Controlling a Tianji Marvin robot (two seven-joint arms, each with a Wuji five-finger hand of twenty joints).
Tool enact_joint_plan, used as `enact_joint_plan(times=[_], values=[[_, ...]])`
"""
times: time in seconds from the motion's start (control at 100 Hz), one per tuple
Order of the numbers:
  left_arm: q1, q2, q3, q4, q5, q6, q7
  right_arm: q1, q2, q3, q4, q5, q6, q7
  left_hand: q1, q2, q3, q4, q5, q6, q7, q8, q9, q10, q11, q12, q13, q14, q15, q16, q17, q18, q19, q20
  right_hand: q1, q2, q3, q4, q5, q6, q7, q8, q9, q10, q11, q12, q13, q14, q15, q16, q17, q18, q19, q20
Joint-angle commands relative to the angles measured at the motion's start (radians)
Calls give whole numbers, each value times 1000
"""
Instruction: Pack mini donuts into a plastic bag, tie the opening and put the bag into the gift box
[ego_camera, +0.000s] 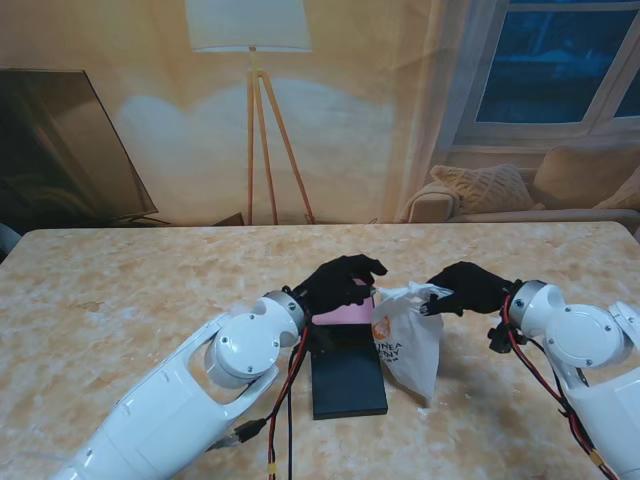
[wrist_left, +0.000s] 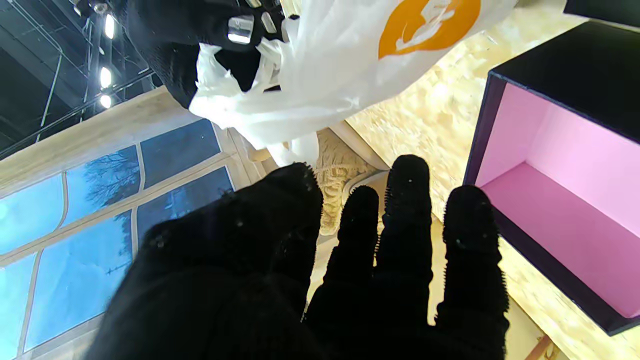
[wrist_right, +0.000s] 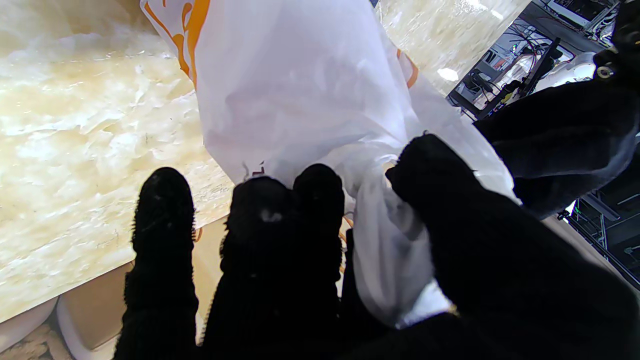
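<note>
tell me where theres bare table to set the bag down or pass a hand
Bare table spreads left of the left hand, and along the far edge. Crowded at the middle: the gift box, its lid and the plastic bag held by the right hand sit close together.

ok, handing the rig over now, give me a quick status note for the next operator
Right hand: shut on the gathered neck of the white plastic bag with the orange logo, held up beside the box.
Left hand: open, holding nothing, over the black gift box with the pink inside.
Done: bag looks filled; donuts not visible.
Unclear: whether the neck is tied.
Left: confirm the tie, lower the bag into the box.
</note>
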Motion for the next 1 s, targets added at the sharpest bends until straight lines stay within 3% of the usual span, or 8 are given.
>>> enact_joint_plan(times=[0.0,0.3,0.33,0.4,0.55,0.78,0.92,0.99], values=[[8,7,-4,-19,-11,6,-26,-5,-5,-4,2,0,2,16,2,-26,36,17,37,-49,-26,-21,-22,-16,-17,-20,-17,-17,-23,-15,-14,-4,-10,-16,-5,-7,14,6,33,-18,65,21,14,-28,13,9,-2,-28,4,3,-1,7,3,-10],[-13,17,18,-17,-17,-9,-73,-4,-5,-1,9,-1,-6,14,3,-73,60,2,116,-159,50,-13,-19,-44,33,63,-25,-36,61,106,-41,-22,-2,35,-7,-3,12,8,32,-19,65,21,14,-26,12,9,-1,-30,2,3,1,8,3,-9],[-13,16,20,-16,-17,-8,-72,-3,-5,-1,10,-1,-7,14,7,-77,59,-5,132,-163,66,-7,-12,-47,38,74,-21,-37,69,124,-39,-22,-1,40,-7,-4,12,9,32,-19,65,21,13,-27,12,9,-1,-30,2,4,0,8,3,-9],[-15,15,25,-15,-19,-6,-70,-3,-5,-2,12,0,-8,13,67,-141,2,-92,197,-171,151,44,12,-61,68,115,1,-46,86,173,-32,-27,6,52,-7,-4,11,9,32,-19,65,21,12,-29,12,9,0,-28,2,4,-1,7,3,-9],[-14,9,27,-17,-41,6,-65,-3,-5,0,15,0,-10,13,128,-115,-178,-105,317,-171,361,-23,106,-81,71,273,61,-51,141,162,-9,-27,26,60,-8,-4,10,9,32,-19,65,21,13,-27,12,9,0,-27,2,5,1,8,3,-9],[-6,16,9,-27,-87,13,-95,-2,-5,0,19,1,-12,13,137,-82,-200,-95,267,-138,451,50,108,-77,53,274,57,-40,125,151,-16,-22,22,59,-8,-2,9,11,30,-20,64,22,12,-26,12,8,0,-27,1,5,0,8,3,-9],[0,20,-1,-35,-116,30,-119,-1,-5,-2,22,0,-12,13,156,-16,-163,-72,183,-37,468,266,98,-30,9,297,33,-15,105,140,-32,-16,18,72,-8,-2,9,12,27,-22,63,23,11,-26,12,8,0,-27,1,6,1,6,3,-9],[0,23,-3,-40,-126,50,-132,0,-5,-3,23,-1,-11,13,206,29,-235,-71,122,11,489,429,86,2,5,291,29,-2,109,136,-31,-14,27,84,-7,-2,9,12,27,-22,63,24,11,-26,12,8,-1,-28,1,6,1,6,3,-9]])
